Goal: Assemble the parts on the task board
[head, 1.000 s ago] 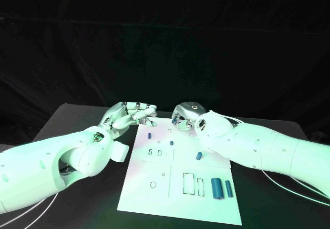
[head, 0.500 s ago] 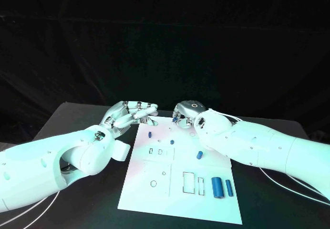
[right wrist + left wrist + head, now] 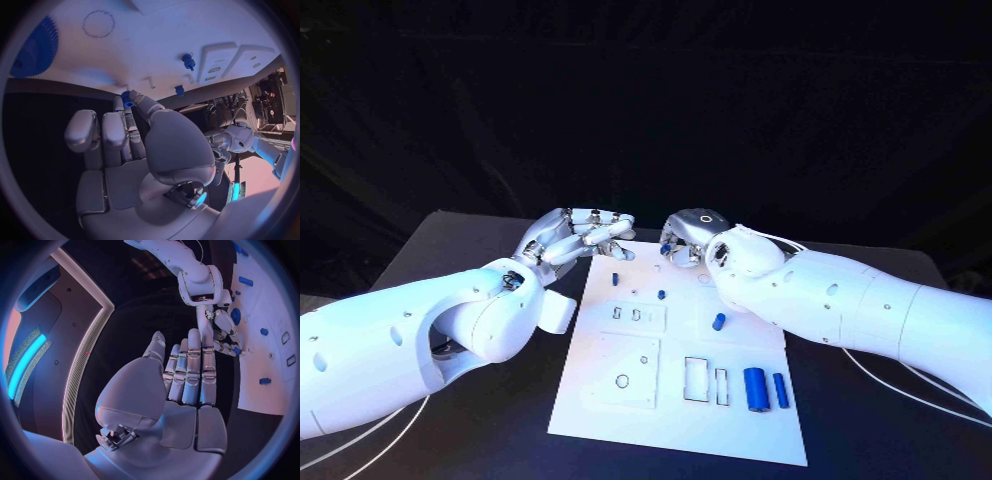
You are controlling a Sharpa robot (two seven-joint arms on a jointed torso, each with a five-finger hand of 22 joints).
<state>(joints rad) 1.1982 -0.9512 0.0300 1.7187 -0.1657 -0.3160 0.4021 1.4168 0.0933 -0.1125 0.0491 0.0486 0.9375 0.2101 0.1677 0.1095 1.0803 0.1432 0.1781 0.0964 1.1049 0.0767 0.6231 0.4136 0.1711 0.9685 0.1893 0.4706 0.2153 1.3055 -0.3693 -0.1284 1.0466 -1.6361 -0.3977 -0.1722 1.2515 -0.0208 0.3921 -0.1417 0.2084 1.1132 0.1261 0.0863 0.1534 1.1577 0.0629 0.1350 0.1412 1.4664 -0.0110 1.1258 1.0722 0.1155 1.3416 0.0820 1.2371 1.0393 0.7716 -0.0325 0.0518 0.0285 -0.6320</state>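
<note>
while both hands are hovering over the far edge of the task board (image 3: 678, 400), much of that edge is sitting hidden behind them in the head view. left hand (image 3: 577, 238) is hanging at the board's far left corner, fingers lying straight and close together in the left wrist view (image 3: 187, 375), nothing in them. right hand (image 3: 687, 238) is sitting at the far edge, right of middle; in the right wrist view its fingers are curling in and a small blue part (image 3: 127, 98) is showing at a fingertip, seemingly pinched, though the grip itself is hard to make out. the left wrist view is also showing a blue speck at the right hand's fingertips (image 3: 237, 350).

on the board: two small blue parts near the far edge (image 3: 615, 281) (image 3: 661, 296), one blue peg toward the right edge at mid-length (image 3: 718, 321), and two larger blue cylinders lying side by side near the near right corner (image 3: 754, 389) (image 3: 780, 390). a blue gear-like part (image 3: 34, 47) is being cut off at the rim of the right wrist view. outlined slots (image 3: 694, 380) are lying open near the board's middle.
</note>
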